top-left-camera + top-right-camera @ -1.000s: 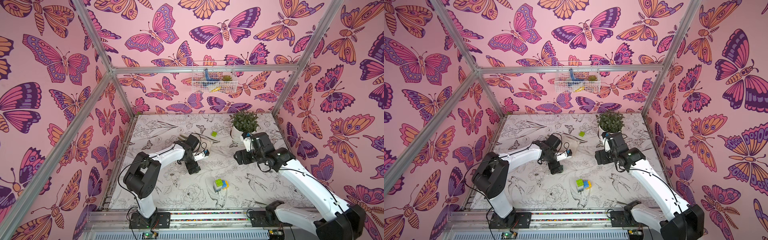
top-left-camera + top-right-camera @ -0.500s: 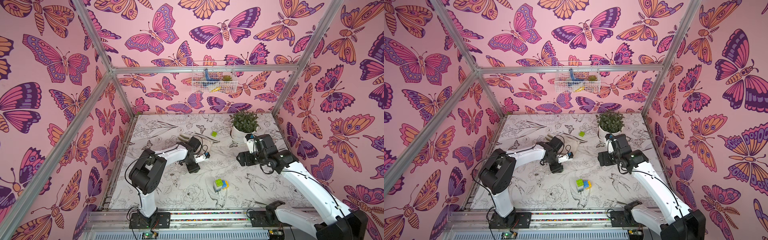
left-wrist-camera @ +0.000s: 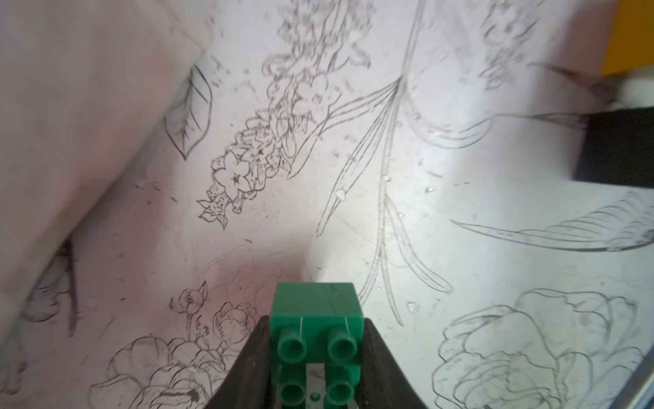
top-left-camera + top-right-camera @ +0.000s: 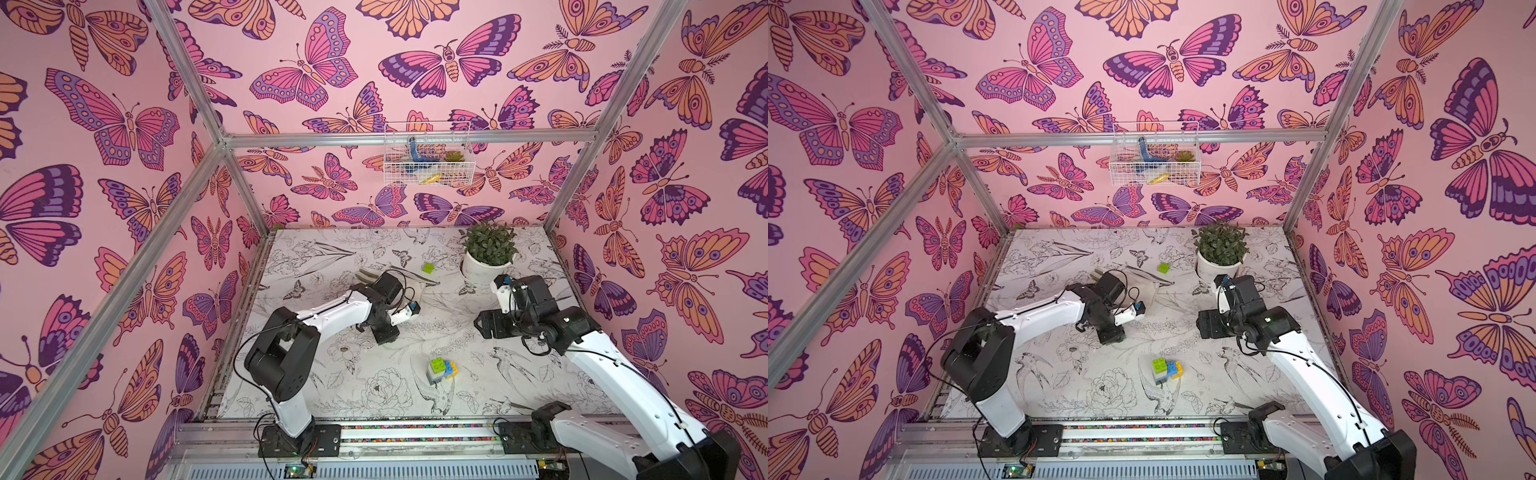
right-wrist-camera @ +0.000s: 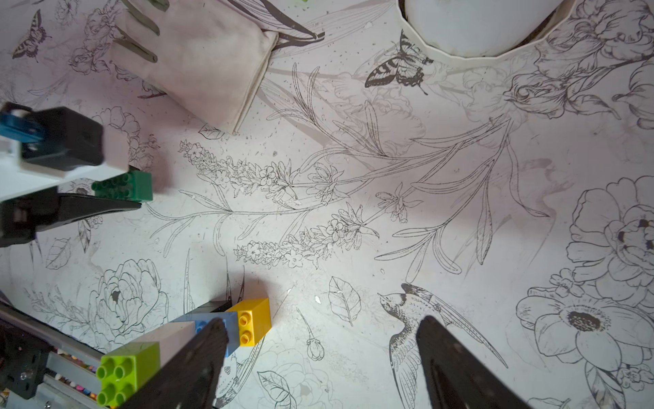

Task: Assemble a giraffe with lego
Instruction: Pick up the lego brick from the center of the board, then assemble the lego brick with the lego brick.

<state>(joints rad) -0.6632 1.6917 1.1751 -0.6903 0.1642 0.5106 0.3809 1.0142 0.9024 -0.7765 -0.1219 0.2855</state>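
Now left jaws clenched on dark green brick (image 3: 316, 318), well apart from half-built giraffe (image 4: 441, 370), on its far side. Right jaws released, empty, near giraffe. Bring your brick to giraffe's lime brick (image 5: 124, 371), match studs squarely; brace giraffe with right jaws before pressing.

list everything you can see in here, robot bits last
dark green brick: 1, dark green, clamped in left gripper
partly built giraffe: 1, lime, white, blue, yellow, black, lying near table front
loose lime brick: 1, lime, on table near plant
potted plant: 1, green in white pot, table back
work glove: 1, beige, on table
wire basket: 1, white, on back wall
table: 1, white, black floral drawings
left gripper: 1, black, shut on brick
right gripper: 1, black, open, empty
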